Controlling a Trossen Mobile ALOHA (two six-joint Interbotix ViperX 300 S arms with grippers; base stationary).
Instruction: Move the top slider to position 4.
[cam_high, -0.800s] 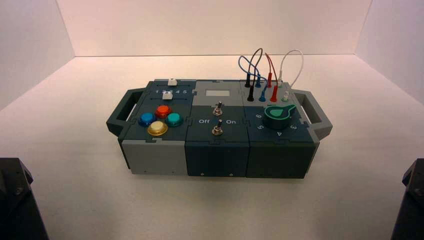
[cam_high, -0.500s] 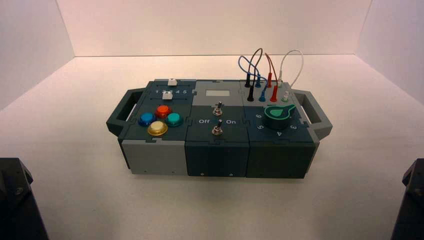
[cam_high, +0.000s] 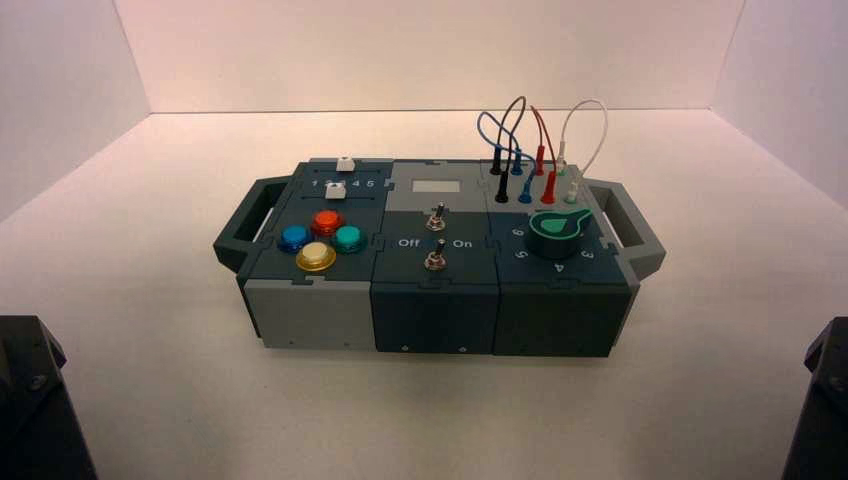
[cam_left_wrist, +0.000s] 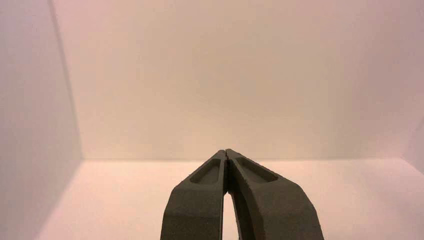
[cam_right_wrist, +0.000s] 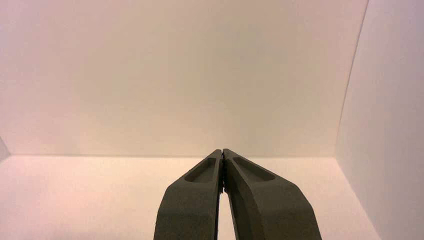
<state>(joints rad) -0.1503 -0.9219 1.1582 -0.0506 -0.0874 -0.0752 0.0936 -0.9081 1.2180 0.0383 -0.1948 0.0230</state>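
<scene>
Box (cam_high: 437, 262) of dark teal and grey modules, with a handle at each end, standing on the white tabletop (cam_high: 150, 330) at the centre of my high view. On its upper face toward 9 o'clock I see the top slider (cam_high: 345, 164), a tiny white cube at the far edge of the box, with the printed row of numerals just nearer to me, where position 4 (cam_high: 358, 184) lies a little toward 3 o'clock of that knob; the knob's exact setting I cannot read. A second, slightly larger white slider knob (cam_high: 335, 191) sits below the row. Nearer still are four round buttons: orange (cam_high: 326, 221), blue (cam_high: 293, 238), teal (cam_high: 348, 238) and yellow (cam_high: 315, 256). The middle module carries a small grey display window (cam_high: 436, 187) and two metal toggle switches (cam_high: 436, 218). Toward 3 o'clock stand the plugged wires (cam_high: 520, 130) and the green dial (cam_high: 558, 230). My left gripper (cam_left_wrist: 226, 154) is moving at about 7 o'clock, well apart from the box, its fingers (cam_left_wrist: 200, 200) clenched tip to tip on nothing. My right gripper (cam_right_wrist: 222, 152) is moving at about 5 o'clock, likewise clenched and holding nothing.
</scene>
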